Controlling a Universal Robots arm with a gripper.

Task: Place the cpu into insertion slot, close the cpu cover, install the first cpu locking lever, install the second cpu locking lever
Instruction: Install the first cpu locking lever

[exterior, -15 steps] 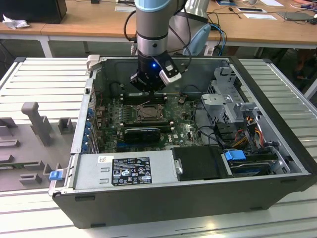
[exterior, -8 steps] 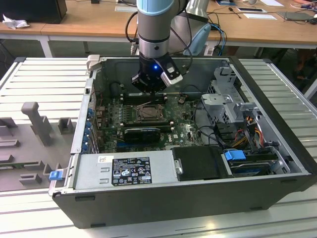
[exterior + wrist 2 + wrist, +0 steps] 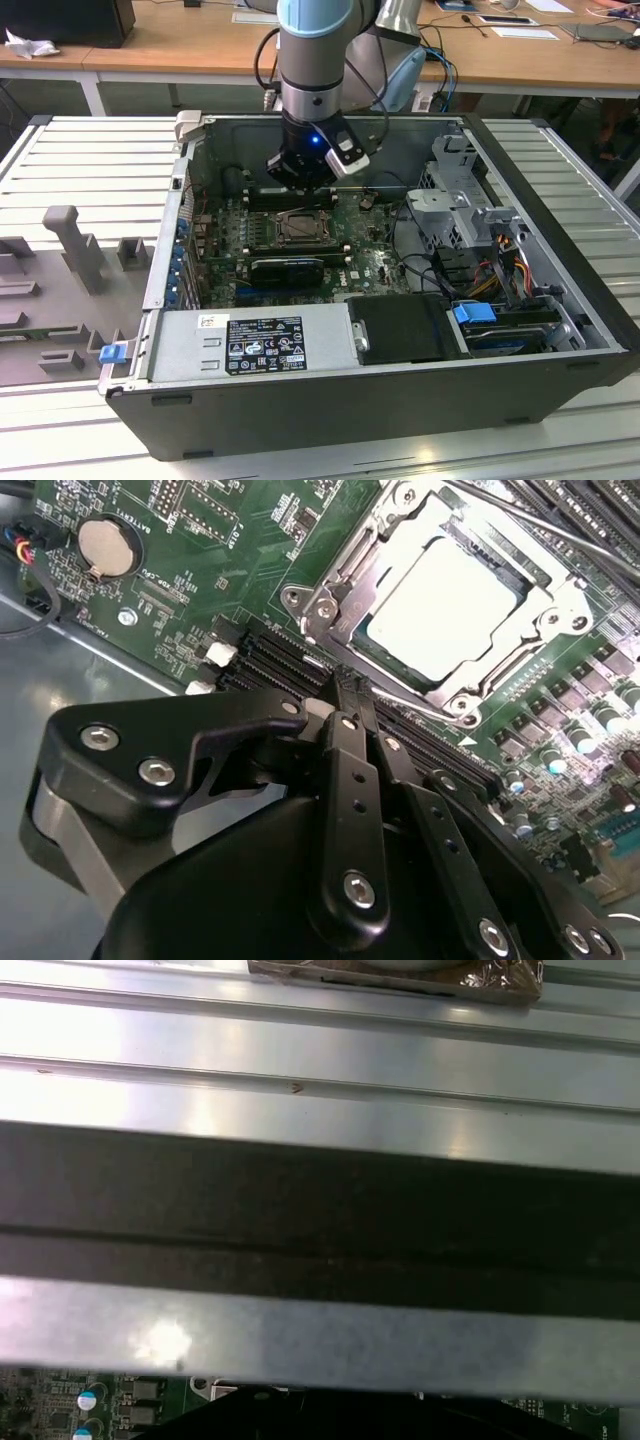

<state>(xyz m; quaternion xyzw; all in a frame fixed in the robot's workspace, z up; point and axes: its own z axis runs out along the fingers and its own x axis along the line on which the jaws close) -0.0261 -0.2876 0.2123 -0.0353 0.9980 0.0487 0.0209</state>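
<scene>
The cpu [image 3: 440, 595] lies flat in the insertion slot [image 3: 505, 575], its pale metal top showing through the window of the cpu cover [image 3: 345, 580]. The silver cover lies down over the chip. A thin wire lever [image 3: 420, 702] runs along the socket edge nearest my fingertips, and another wire lever [image 3: 545, 530] crosses beyond the far edge. My gripper [image 3: 345, 685] hovers just beside the socket with its black fingers [image 3: 348, 780] pressed together and nothing between them. In the exterior view the gripper [image 3: 302, 182] hangs over the motherboard just behind the socket [image 3: 300, 228].
The open computer case [image 3: 560, 385] lies on a ribbed metal table [image 3: 90, 160]. A black expansion card [image 3: 288, 268], memory slots [image 3: 290, 665], a power supply [image 3: 255, 345], drive bays [image 3: 465, 215] and cables [image 3: 505, 260] crowd the board. A coin battery [image 3: 105, 545] sits on the board beside the gripper.
</scene>
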